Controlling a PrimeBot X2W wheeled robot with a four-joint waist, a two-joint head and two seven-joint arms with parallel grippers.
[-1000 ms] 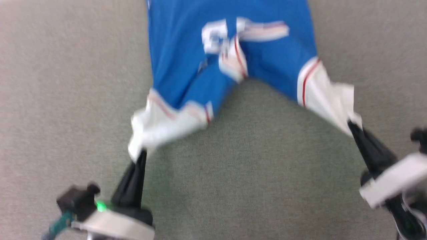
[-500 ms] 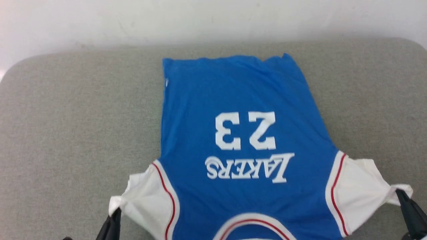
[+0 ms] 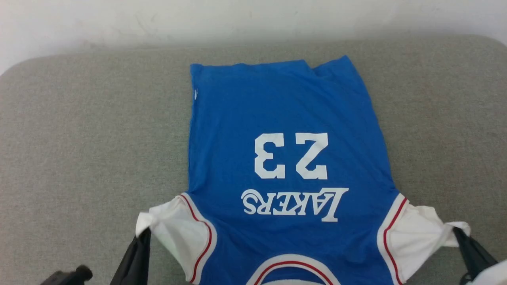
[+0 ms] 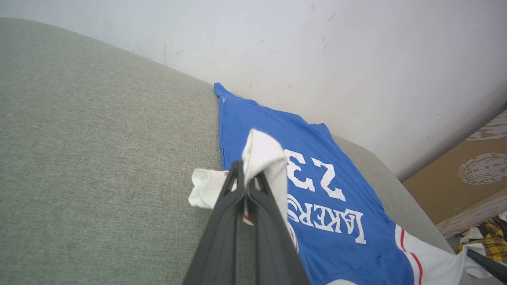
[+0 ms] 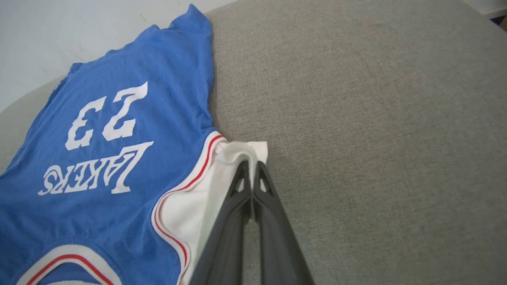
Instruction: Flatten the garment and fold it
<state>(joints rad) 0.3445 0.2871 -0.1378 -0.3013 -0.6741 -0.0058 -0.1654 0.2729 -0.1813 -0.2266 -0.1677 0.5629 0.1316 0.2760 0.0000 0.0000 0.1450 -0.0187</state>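
— Where is the shirt point(image 3: 285, 118) found?

— It is laid print-side up on a grey cushion point(image 3: 79, 138). It is stretched away from both grippers toward a pale wall point(image 3: 237, 16). The hem point(image 3: 253, 66) is placed farthest from the fingertips. The collar point(image 3: 293, 259) is placed nearest, between the two grippers. From the head view, "23" and "LAKERS" are read upside down.

— How is the left gripper point(image 4: 247, 178) set?

— Its dark fingers point(image 4: 223, 233) are pressed together on the white left sleeve point(image 3: 174, 225). A tuft of cloth is pushed out past the tips. The blue body is spread to this gripper's right, and bare cushion is seen to its left.

— And the right gripper point(image 5: 250, 164)?

— Its fingers point(image 5: 277, 245) are likewise pressed together, and the edge of the right sleeve point(image 5: 186, 209) is pinched between them. A small fold of white cloth is wrapped over the tips. The blue body is spread to this gripper's left. Bare cushion is seen ahead of it and to its right.

— Is the shirt lying flat?

— The body is spread mostly smooth. A small fold is noted at the hem corner far ahead of the right gripper. Both sleeves are bunched where they are pinched and are drawn outward. Their pinched edges are lifted clear of the cushion.
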